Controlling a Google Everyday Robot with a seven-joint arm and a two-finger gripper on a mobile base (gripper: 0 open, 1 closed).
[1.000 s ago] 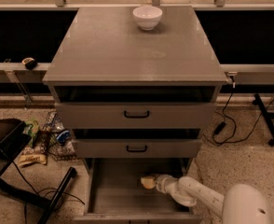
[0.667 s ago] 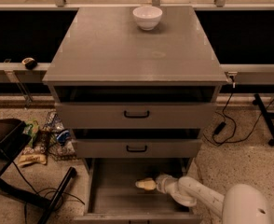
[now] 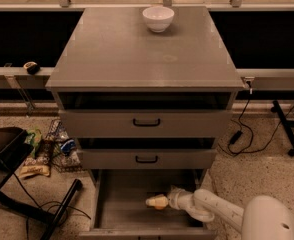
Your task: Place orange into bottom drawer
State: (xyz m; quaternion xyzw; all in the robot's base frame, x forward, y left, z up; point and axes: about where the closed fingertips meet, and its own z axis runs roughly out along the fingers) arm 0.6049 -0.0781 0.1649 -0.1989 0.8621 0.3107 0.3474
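The bottom drawer [image 3: 122, 204] is pulled open, a wide flat grey tray with low side walls. My gripper [image 3: 156, 201] reaches in from the right, low over the drawer floor near its middle, at the end of my white arm [image 3: 214, 211]. Its tip looks pale cream. I cannot make out the orange as a separate thing; it is either hidden at the gripper tip or out of view.
A white bowl [image 3: 158, 18] stands at the back of the grey cabinet top [image 3: 137, 59]. The two upper drawers [image 3: 146, 122] [image 3: 146, 159] sit slightly open above my arm. Bags and a wire basket [image 3: 57, 146] lie on the floor left, cables [image 3: 239, 131] right.
My gripper has shifted slightly toward the front of the bottom drawer. Nothing else has moved.
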